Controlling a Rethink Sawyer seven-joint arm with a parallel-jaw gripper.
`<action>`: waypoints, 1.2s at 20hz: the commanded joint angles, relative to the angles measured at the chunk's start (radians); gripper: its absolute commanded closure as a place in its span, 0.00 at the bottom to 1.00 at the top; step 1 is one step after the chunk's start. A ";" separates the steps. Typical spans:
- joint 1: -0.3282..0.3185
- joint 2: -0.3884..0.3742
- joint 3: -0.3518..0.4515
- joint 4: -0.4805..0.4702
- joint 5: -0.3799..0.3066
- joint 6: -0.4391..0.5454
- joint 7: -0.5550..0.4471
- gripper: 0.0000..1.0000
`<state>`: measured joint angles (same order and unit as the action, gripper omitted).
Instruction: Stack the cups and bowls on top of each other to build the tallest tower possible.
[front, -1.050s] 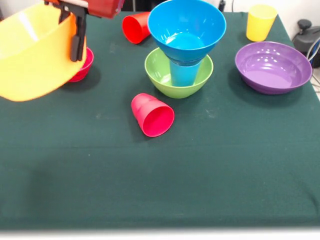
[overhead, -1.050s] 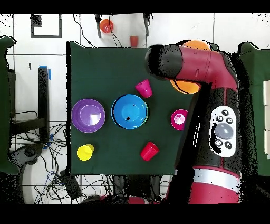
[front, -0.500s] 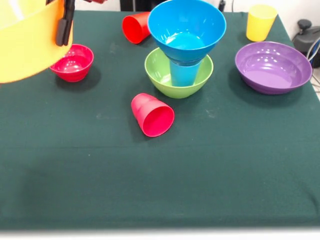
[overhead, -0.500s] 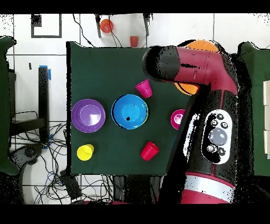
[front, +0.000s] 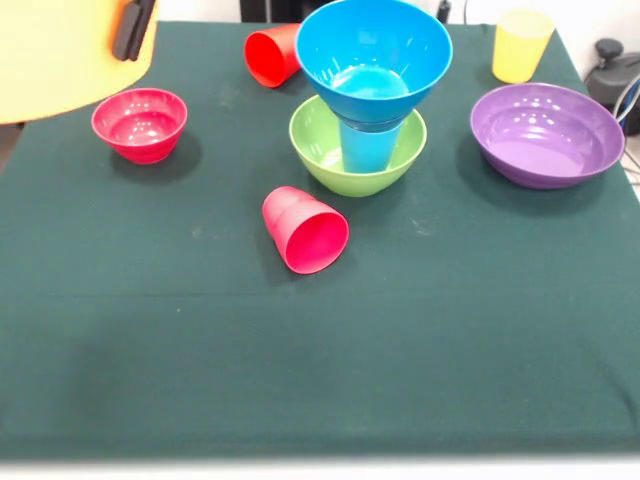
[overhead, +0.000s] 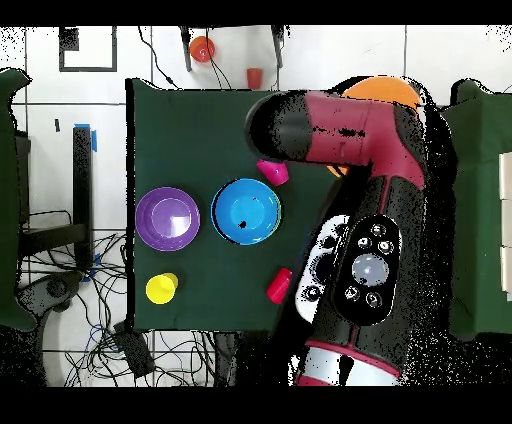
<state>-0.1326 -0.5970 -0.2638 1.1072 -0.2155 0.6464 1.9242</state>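
Dark green cloth covers the table (front: 320, 350), and the whole near half of it lies bare, plenty of room to work in. Biggest piece first: the huge orange-yellow bowl (front: 60, 55) is up in the air at the top left corner of the front view, higher and further out than a second ago, when it hung low in front of the small red bowl (front: 139, 122). That red bowl now sits fully uncovered on the cloth. The tool (front: 133, 28) shows as a black finger across the big bowl's rim, clamped on it as far as I can judge. From above, the red and black arm (overhead: 340, 140) spans the table's side and hides most of that bowl, only an orange sliver peeking out at the table's edge.

So the lift is on, and the likely carry is across to the tower (front: 365, 100): green bowl (front: 322, 155) at the base, light blue cup (front: 367, 147) standing in it, blue bowl (front: 374, 50) perched on top. That is a narrow, top-heavy perch for such a wide load.

Purple bowl (front: 546, 133) sits well apart on the right near the table's edge, yellow cup (front: 521, 44) upright behind it. One red cup (front: 304, 230) lies tipped just in front of the tower, another red cup (front: 273, 54) lies on its side behind it.
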 joint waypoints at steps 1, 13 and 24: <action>0.089 0.075 -0.087 0.037 -0.019 -0.051 0.329 1.00; 0.148 0.101 -0.152 0.051 -0.034 -0.058 0.411 1.00; 0.213 0.120 -0.234 0.054 -0.011 -0.030 0.454 1.00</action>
<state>0.0544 -0.5205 -0.5101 1.1069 -0.2161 0.6167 2.1798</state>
